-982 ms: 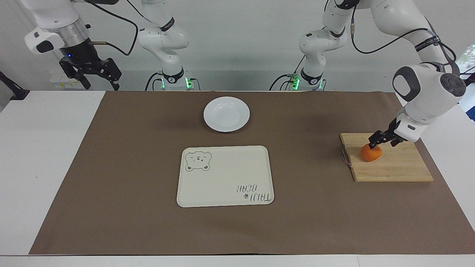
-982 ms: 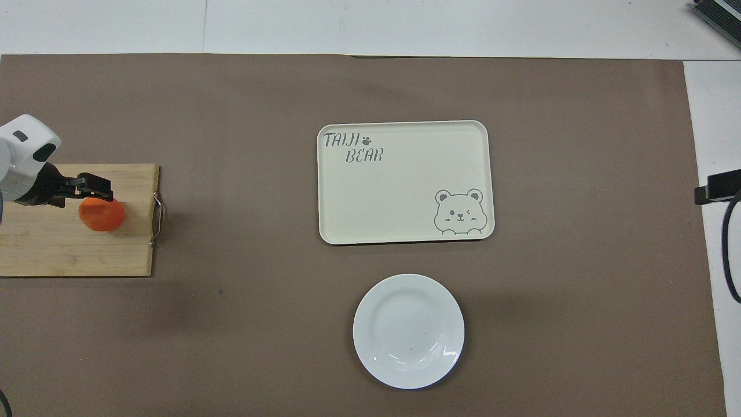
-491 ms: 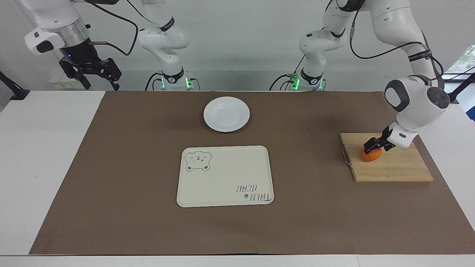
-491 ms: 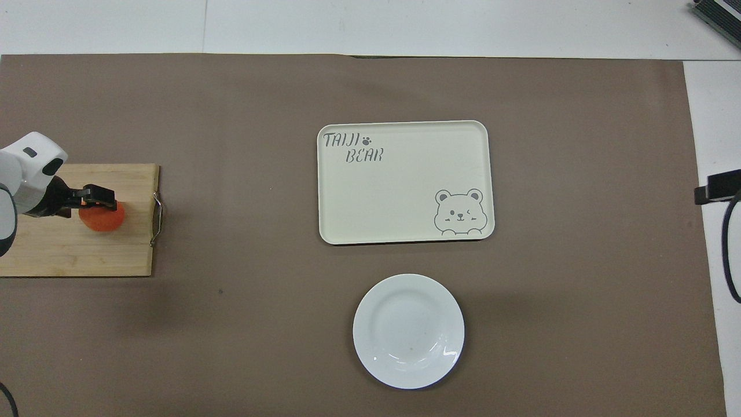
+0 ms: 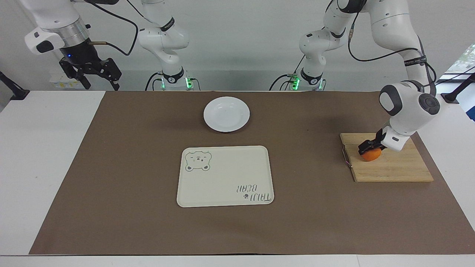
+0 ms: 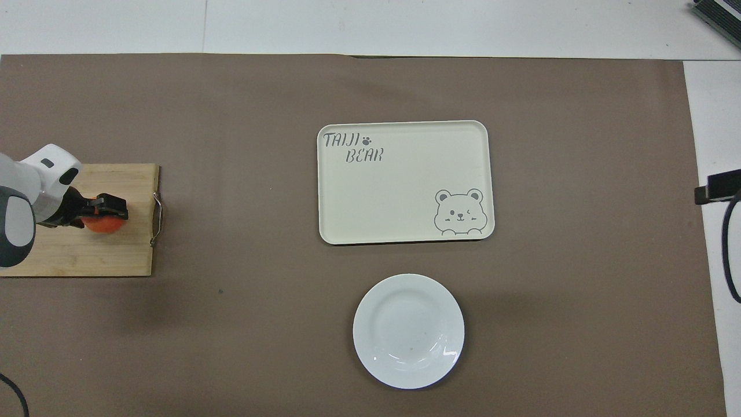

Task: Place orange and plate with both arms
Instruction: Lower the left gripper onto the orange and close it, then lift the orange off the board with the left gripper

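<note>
The orange (image 5: 371, 154) is seen at the right of the facing frame, resting on the wooden cutting board (image 5: 393, 168). The left gripper (image 5: 368, 148) is set down over it, its 2 fingers straddling the fruit's top; whether they are clamped on it cannot be told. The orange lies directly beneath the jaws, so a lift is judged next. The plate (image 5: 226, 114) sits upper centre. The right gripper (image 5: 97, 76), jaws apart, waits at upper left.

left gripper (image 5: 368, 147) lowered, seemingly closing, right gripper (image 5: 97, 74) raised
</note>
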